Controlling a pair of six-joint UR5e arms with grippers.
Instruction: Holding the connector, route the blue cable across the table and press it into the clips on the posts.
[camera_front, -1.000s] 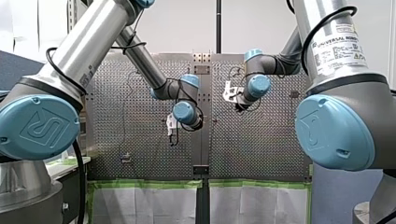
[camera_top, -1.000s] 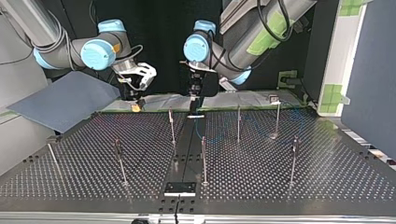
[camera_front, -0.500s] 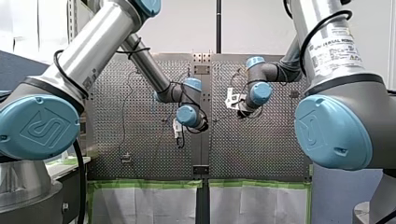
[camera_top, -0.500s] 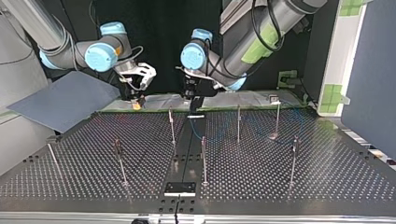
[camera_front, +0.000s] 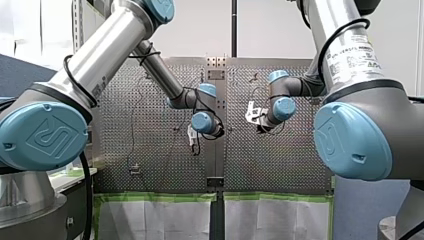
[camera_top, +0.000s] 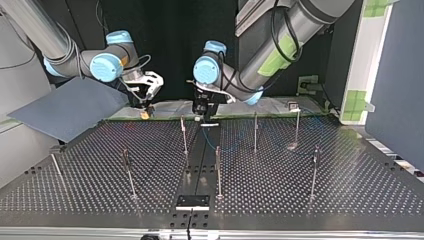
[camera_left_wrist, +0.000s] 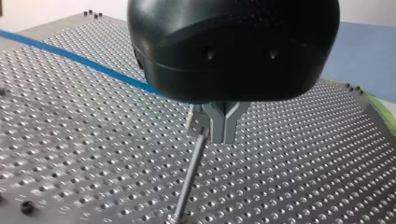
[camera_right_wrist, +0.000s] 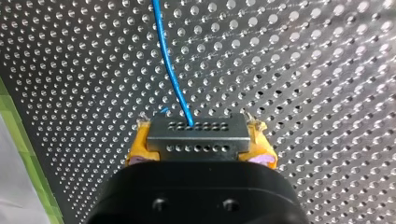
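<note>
My right end effector is clamped on the connector. Its yellow pads pinch the 2 short ends, leaving the ported face free for the blue cable, which leaves that face and runs off over the worktop. I judge this grip is meant to anchor the cable's end while the rest is drawn taut.

Further along the cable from the connector, my left end effector has its 2 metal fingers together, with the tips just beside the clip on top of a post. The cable passes behind its housing, and I cannot tell whether the fingers nip it. It looks placed there to line the cable up with that clip for the press.

The top view shows 7 posts, all standing beyond the connector, away from the arms. There is also 1 cable, 1 connector and 2 end effectors. The cable is too faint there to tell whether any stretch of it is seated in a clip.
</note>
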